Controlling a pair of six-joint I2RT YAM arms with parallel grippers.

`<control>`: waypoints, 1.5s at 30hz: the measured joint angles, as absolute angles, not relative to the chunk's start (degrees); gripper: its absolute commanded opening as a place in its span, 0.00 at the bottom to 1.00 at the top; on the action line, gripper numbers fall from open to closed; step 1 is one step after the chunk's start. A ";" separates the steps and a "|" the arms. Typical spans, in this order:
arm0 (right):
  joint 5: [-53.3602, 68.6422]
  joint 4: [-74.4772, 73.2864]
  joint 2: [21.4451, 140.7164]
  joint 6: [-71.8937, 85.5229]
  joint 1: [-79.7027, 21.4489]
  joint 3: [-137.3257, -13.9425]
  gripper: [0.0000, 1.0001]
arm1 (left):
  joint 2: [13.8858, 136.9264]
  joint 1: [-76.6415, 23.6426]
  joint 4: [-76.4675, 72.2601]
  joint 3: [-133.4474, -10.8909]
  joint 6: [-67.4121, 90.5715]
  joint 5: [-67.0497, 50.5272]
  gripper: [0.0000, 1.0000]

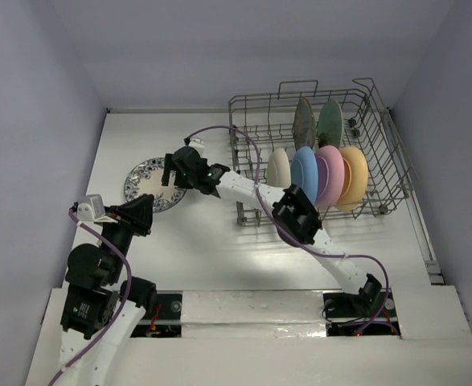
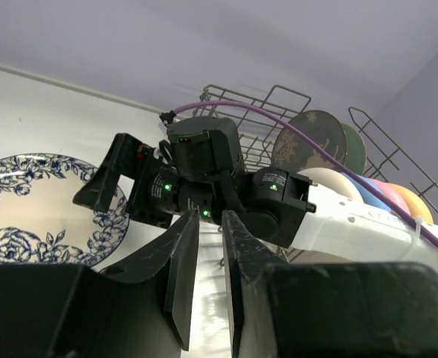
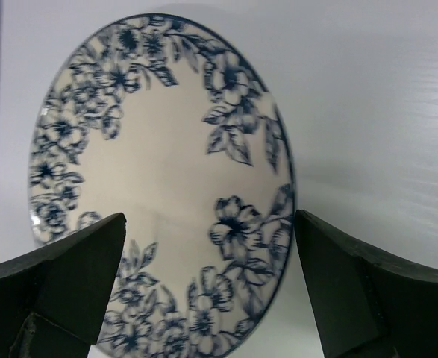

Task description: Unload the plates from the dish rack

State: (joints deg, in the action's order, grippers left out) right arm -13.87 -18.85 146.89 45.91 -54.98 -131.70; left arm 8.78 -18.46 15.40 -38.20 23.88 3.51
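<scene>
The blue-white floral plate [image 1: 143, 182] lies flat on the table at the left, outside the dish rack [image 1: 396, 173]. My right gripper [image 1: 170, 170] hovers over the plate's right edge. It is open and empty, and the plate [image 3: 166, 171] shows between its fingers in the right wrist view. In the rack stand the grey-brown [image 1: 303, 122], mint green [image 1: 330, 121], cream [image 1: 278, 167], sky blue [image 1: 303, 173], pink [image 1: 329, 170] and orange-yellow [image 1: 355, 175] plates. No teal plate shows. My left gripper [image 1: 145, 211] sits just in front of the floral plate, almost shut on nothing.
Grey walls enclose the table on the left, back and right. My right arm [image 1: 300, 221] stretches across the table in front of the rack. The left wrist view shows my right wrist [image 2: 204, 171] close ahead, the floral plate [image 2: 24, 201] and the rack [image 2: 263, 97].
</scene>
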 measured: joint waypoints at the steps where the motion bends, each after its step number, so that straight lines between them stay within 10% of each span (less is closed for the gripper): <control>1: -14.50 -18.81 146.78 45.69 -54.78 -131.09 1.00 | 8.78 -18.46 15.40 -38.20 23.86 3.51 0.17; 10: -20.01 -19.22 138.98 40.86 -54.19 -125.51 0.88 | 8.78 -17.89 15.40 -38.20 23.86 3.55 0.17; 18: -22.79 -16.34 121.21 31.51 -54.19 -117.14 0.01 | 8.84 -17.87 15.38 -38.20 23.86 3.51 0.19; 25: -30.24 -19.40 102.43 19.38 -48.80 -113.21 0.05 | 10.17 -17.54 15.35 -38.20 23.83 3.29 0.11; 29: -29.76 -20.38 91.98 16.29 -36.53 -103.50 0.73 | 10.24 -17.50 15.25 -38.20 23.81 3.01 0.08; 45: -29.93 -33.06 104.05 6.20 -23.44 -103.42 0.69 | 11.94 -16.97 15.11 -38.20 23.59 1.69 0.31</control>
